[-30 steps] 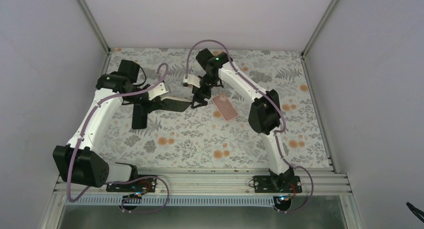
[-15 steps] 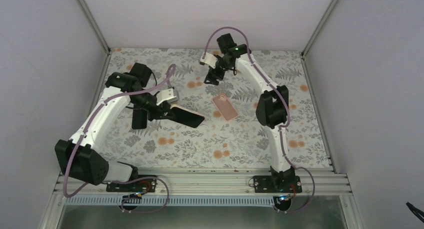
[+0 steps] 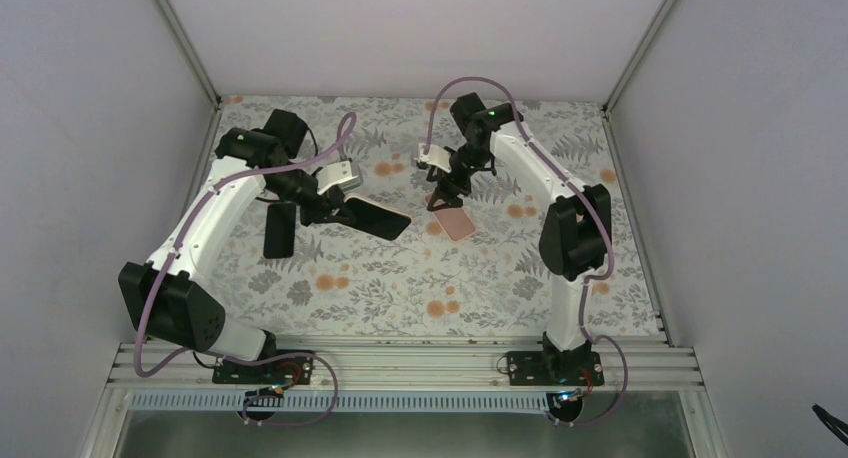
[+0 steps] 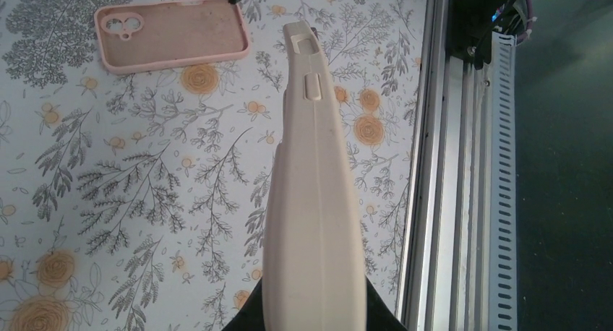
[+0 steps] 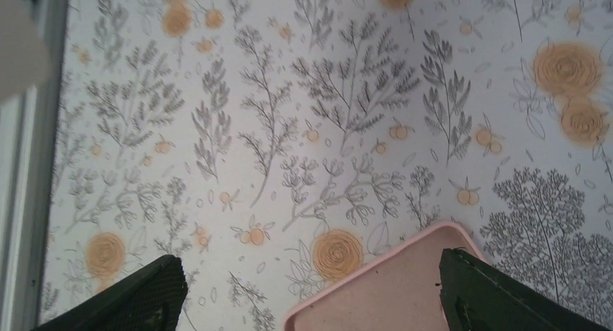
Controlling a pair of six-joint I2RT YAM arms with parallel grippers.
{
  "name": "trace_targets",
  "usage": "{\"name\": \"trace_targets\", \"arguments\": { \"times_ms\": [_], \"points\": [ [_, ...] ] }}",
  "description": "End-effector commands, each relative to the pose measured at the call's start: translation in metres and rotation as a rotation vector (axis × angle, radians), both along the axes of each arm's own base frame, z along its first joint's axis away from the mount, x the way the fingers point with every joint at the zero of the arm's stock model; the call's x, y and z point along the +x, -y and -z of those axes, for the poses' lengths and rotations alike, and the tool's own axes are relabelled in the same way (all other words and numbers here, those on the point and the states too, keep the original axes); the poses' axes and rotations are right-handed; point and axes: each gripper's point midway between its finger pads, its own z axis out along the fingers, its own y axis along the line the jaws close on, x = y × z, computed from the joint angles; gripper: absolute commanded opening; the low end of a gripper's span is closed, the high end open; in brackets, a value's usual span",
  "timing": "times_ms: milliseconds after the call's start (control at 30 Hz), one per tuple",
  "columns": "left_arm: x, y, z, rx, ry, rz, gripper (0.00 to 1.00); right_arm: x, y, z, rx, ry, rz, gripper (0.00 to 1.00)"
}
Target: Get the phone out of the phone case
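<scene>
My left gripper [image 3: 338, 208] is shut on one end of the phone [image 3: 380, 217] and holds it above the floral table, left of centre. In the left wrist view the phone's pale edge [image 4: 314, 201] runs up from between the jaws of the left gripper [image 4: 314, 313]. The empty pink case [image 3: 455, 222] lies flat on the table; it also shows in the left wrist view [image 4: 171, 35]. My right gripper [image 3: 444, 192] is open over the case's far end. In the right wrist view the right gripper [image 5: 309, 266] is empty, with a corner of the case [image 5: 390, 295] between its fingers.
A black oblong shape [image 3: 280, 229] shows under my left forearm. The aluminium rail [image 4: 434, 165] runs along the table's near edge. Grey walls [image 3: 90, 128] close in the table on the left, back and right.
My right gripper has moved to the right, over the pink case's far end. My left arm has shifted the held phone slightly.
</scene>
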Motion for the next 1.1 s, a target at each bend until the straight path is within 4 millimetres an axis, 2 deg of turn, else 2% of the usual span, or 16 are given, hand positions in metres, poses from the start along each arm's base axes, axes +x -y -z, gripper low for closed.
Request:
{"name": "trace_targets", "arguments": {
  "times_ms": [0,233,400,733,933,1067],
  "points": [
    [0.001,0.006,-0.014,-0.056,0.029,0.019,0.02,-0.017,-0.014,-0.025,0.107,-0.040,-0.044,0.86],
    [-0.004,0.005,-0.015,-0.058,0.043,0.029,0.02,-0.034,-0.034,-0.026,0.108,-0.082,-0.077,0.84],
    [-0.004,0.005,-0.013,-0.060,0.044,0.029,0.02,-0.044,-0.044,-0.037,0.150,-0.104,-0.090,0.83],
    [0.000,0.005,-0.011,-0.057,0.059,0.014,0.02,-0.060,-0.042,-0.043,0.170,-0.129,-0.097,0.79],
    [0.001,0.005,-0.013,-0.060,0.066,0.009,0.02,-0.070,-0.039,-0.037,0.140,-0.135,-0.105,0.79],
    [0.000,0.006,-0.011,-0.064,0.056,0.011,0.02,-0.069,-0.038,-0.037,0.142,-0.134,-0.104,0.79]
  ]
}}
